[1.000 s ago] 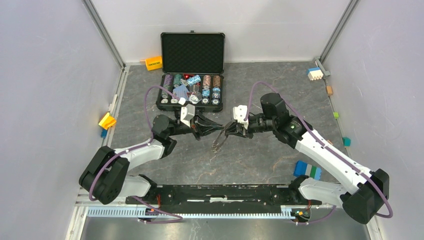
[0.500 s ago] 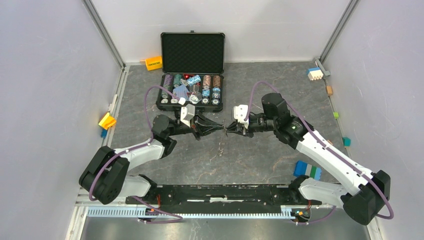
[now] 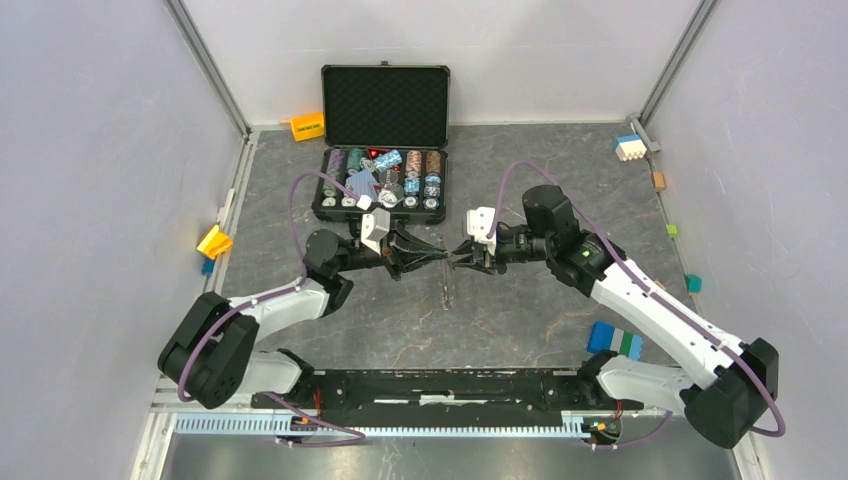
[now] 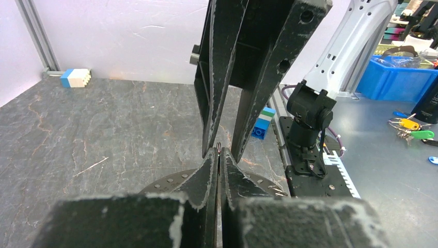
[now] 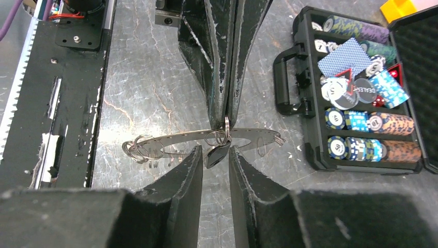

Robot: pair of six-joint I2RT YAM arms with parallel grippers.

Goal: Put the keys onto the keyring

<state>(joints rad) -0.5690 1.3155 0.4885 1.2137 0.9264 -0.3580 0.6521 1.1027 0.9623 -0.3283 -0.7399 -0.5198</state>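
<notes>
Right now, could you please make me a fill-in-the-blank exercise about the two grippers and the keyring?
1. The left gripper is ____ on the keyring.
2. A dark key hangs ____ the fingers of the right gripper.
3. The black case has its lid ____.
Missing words: shut; between; open.

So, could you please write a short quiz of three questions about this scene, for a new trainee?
1. Multiple choice: which one clamps the keyring? A) the left end effector B) the right one C) neither
2. True or false: the black case with the poker chips stands open.
3. Fill in: the small dark key sits between the parted fingers of the ___ end effector.
Key: 1 A; 2 true; 3 right end effector.
</notes>
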